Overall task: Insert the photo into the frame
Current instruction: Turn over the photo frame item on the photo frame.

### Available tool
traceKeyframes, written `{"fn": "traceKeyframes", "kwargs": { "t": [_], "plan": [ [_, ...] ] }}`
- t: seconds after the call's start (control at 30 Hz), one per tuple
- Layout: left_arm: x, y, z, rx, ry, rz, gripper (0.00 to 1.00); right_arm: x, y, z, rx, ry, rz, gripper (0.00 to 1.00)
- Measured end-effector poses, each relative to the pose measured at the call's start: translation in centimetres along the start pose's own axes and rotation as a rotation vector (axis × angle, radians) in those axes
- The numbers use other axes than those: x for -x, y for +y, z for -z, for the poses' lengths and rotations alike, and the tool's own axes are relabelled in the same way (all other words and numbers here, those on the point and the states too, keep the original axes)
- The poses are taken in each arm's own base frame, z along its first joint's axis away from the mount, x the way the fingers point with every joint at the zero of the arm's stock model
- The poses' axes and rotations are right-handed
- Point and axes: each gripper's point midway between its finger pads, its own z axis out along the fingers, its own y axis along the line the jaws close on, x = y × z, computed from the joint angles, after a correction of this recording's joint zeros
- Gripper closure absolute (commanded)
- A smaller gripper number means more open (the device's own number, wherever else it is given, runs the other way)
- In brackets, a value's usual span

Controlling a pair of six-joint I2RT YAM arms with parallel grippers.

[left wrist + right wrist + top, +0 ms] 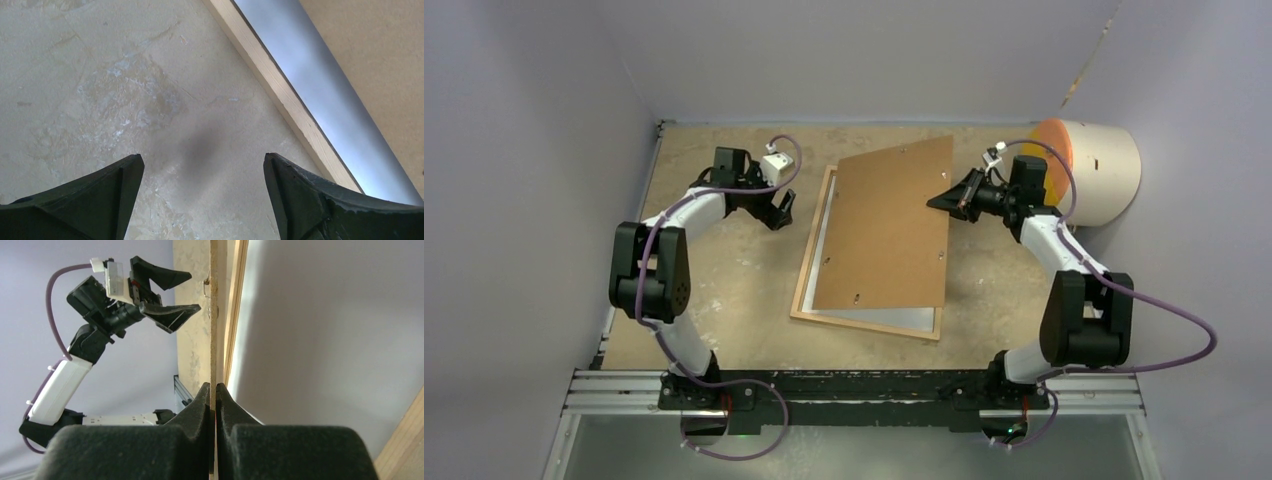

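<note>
The frame (864,325) of light-orange strips lies flat mid-table, with a pale grey surface (894,317) inside it. A plain brown backing board (889,225) lies tilted over it, its right edge raised. My right gripper (946,200) is shut on that edge; the right wrist view shows the board edge-on (214,340) between the pads, beside the frame strip (235,315). My left gripper (779,212) is open and empty over bare table, left of the frame's far corner; its view shows the strip (280,95). The photo's printed face shows nowhere.
A cream drum with an orange face (1089,170) lies on its side at the back right, close behind the right arm. Grey walls enclose the table on the left, back and right. The arm rail (854,390) runs along the near edge.
</note>
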Motion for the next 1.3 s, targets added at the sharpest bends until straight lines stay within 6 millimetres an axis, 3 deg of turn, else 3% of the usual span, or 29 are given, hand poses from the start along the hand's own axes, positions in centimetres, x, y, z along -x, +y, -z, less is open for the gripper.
{"fn": "traceKeyframes", "kwargs": {
  "t": [0.47,1.07,1.3],
  "plan": [
    [-2.0,0.2,0.3,0.032,0.056,-0.032,0.04,0.3,-2.9,-1.9,0.015,-0.010,-0.063,1.00],
    [-2.7,0.6,0.6,0.063,0.076,-0.069,0.04,-0.9,-3.2,-2.7,0.047,0.020,-0.077,1.00],
    [-2.7,0.7,0.7,0.072,0.075,-0.072,0.04,-1.3,-4.7,-3.4,0.025,0.042,-0.110,1.00]
  ]
}}
